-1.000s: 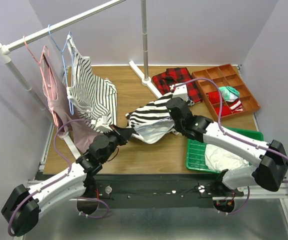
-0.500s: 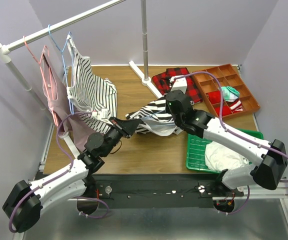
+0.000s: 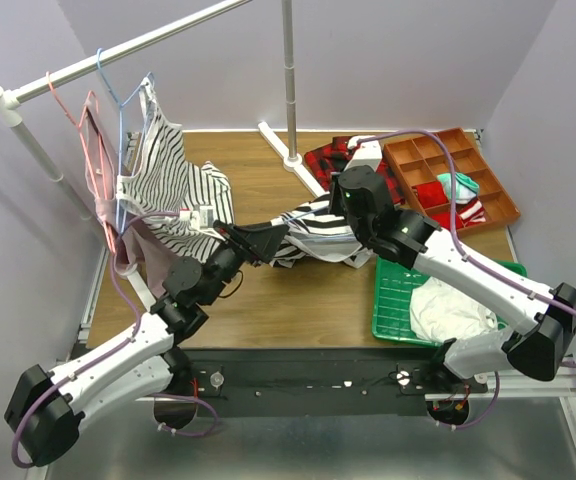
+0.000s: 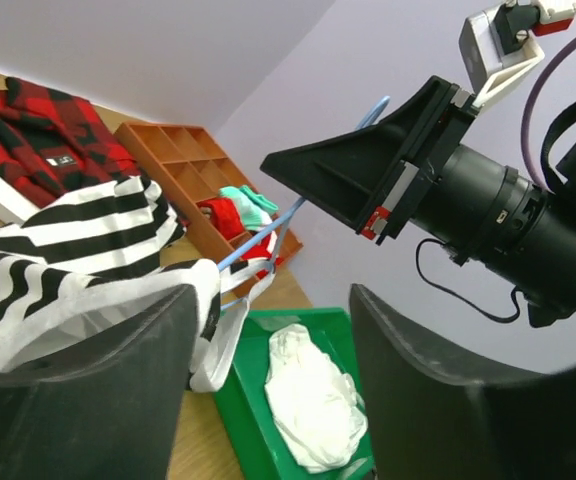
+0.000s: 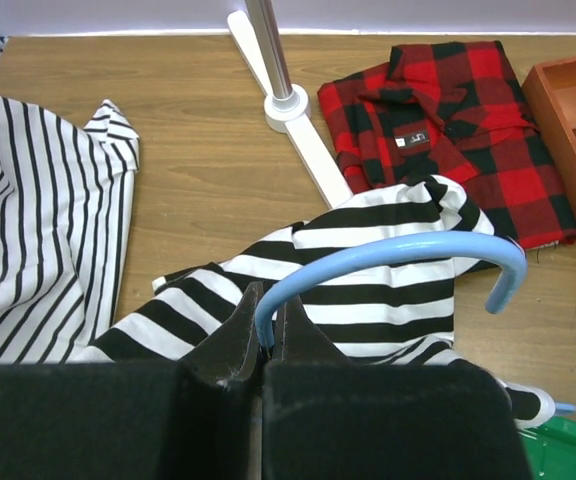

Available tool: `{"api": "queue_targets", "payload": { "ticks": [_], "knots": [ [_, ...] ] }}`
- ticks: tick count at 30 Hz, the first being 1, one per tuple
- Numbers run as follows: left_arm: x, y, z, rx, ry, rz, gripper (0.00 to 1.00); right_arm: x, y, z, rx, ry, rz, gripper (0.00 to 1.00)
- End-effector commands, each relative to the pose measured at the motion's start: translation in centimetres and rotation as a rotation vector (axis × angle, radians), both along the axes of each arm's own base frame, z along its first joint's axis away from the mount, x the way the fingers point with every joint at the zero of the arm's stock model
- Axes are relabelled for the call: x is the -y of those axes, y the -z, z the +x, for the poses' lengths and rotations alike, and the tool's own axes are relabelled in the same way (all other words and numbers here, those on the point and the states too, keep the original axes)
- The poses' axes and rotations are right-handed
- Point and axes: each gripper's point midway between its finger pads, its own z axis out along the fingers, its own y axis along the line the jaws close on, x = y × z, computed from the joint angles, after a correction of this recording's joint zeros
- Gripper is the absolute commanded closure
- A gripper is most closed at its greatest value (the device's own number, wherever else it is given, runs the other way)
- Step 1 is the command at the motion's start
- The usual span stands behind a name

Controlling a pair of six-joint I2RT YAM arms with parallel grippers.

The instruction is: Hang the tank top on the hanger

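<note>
Now that both arms have risen, the tank top (image 3: 313,235) hangs bunched over the surface (image 3: 268,300) between them; right tool (image 5: 265,335) clamps the hanger (image 5: 398,255); left tool (image 4: 273,330) gapes, cloth over one finger (image 4: 88,390); rail (image 3: 118,55) waits at ten o'clock.

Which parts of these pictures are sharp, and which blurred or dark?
Left wrist view: the left tool's fingers are dark and blurred; the tank top is sharp. Right wrist view: the right tool's fingers are black, featureless; the hanger is sharp. Top view: even light, all sharp.
</note>
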Motion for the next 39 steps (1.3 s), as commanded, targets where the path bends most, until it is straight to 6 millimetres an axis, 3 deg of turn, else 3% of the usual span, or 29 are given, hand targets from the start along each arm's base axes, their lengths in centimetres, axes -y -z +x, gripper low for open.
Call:
{"api": "queue_targets", "payload": {
  "ticks": [1, 3, 4, 5, 7, 8, 11, 13, 14, 16, 18, 19, 24, 27, 28, 30, 34, 39],
  "knots": [
    [-1.4, 0.4, -0.2, 0.014, -0.048, 0.134, 0.24, 1.1, 0.7, -0.9, -0.019, 0.029, -0.013, 0.99],
    [-1.7, -0.2, -0.4, 0.02, -0.056, 0.176, 0.25, 1.4, 1.5, -1.0, -0.028, 0.035, -0.026, 0.99],
    [-2.1, 1.0, -0.5, -0.008, -0.064, 0.25, 0.27, 1.5, 1.7, -1.0, -0.029, 0.041, -0.029, 0.99],
    [-2.3, 0.2, -0.6, 0.0, -0.065, 0.264, 0.3, 1.7, 2.3, -1.0, -0.035, 0.045, -0.04, 0.99],
    [-3.0, 1.8, -0.8, -0.052, -0.075, 0.358, 0.39, 1.6, 2.7, -1.0, -0.038, 0.044, -0.042, 0.99],
    [-3.2, 1.6, -0.8, -0.054, -0.08, 0.385, 0.44, 1.6, 3.0, -1.0, -0.042, 0.044, -0.046, 0.99],
    [-3.9, 3.9, -1.0, -0.115, -0.08, 0.494, 0.63, 1.3, 3.7, -1.0, -0.054, 0.039, -0.04, 0.99],
    [-4.7, 5.8, -0.9, -0.165, -0.103, 0.573, 0.85, 1.0, 3.8, -1.0, -0.053, 0.03, -0.028, 0.99],
    [-4.8, 6.2, -0.9, -0.177, -0.106, 0.59, 0.85, 0.9, 4.0, -1.0, -0.058, 0.023, -0.03, 0.99],
    [-5.0, 7.4, -0.9, -0.191, -0.099, 0.661, 0.84, 0.9, 4.1, -1.0, -0.064, 0.022, -0.039, 0.99],
    [-5.1, 6.8, -0.5, -0.183, -0.107, 0.705, 0.79, 0.8, 4.5, -0.9, -0.072, 0.026, -0.059, 0.99],
    [-5.1, 7.7, -0.2, -0.189, -0.094, 0.77, 0.69, 0.9, 4.5, -0.9, -0.076, 0.026, -0.065, 0.99],
    [-4.2, 5.8, 0.7, -0.144, -0.068, 0.85, 0.45, 0.9, 3.3, -0.7, -0.055, 0.022, -0.077, 0.99],
    [-3.6, 4.6, 1.1, -0.099, -0.036, 0.905, 0.36, 0.8, 2.6, -0.4, -0.051, 0.015, -0.102, 0.99],
    [-3.4, 5.0, 1.0, -0.105, -0.012, 0.943, 0.35, 0.8, 2.6, -0.4, -0.053, 0.015, -0.114, 0.99],
    [-3.2, 3.7, 1.2, -0.051, 0.013, 0.987, 0.34, 0.8, 2.3, -0.3, -0.049, 0.007, -0.126, 0.99],
    [-2.1, 4.8, 0.7, -0.02, 0.157, 1.116, 0.32, 0.8, 1.1, -0.4, -0.028, -0.007, -0.124, 0.99],
    [-0.7, 4.1, -0.1, 0.061, 0.271, 1.133, 0.31, 1.0, -0.1, -0.4, -0.019, -0.021, -0.155, 0.99]
  ]
}}
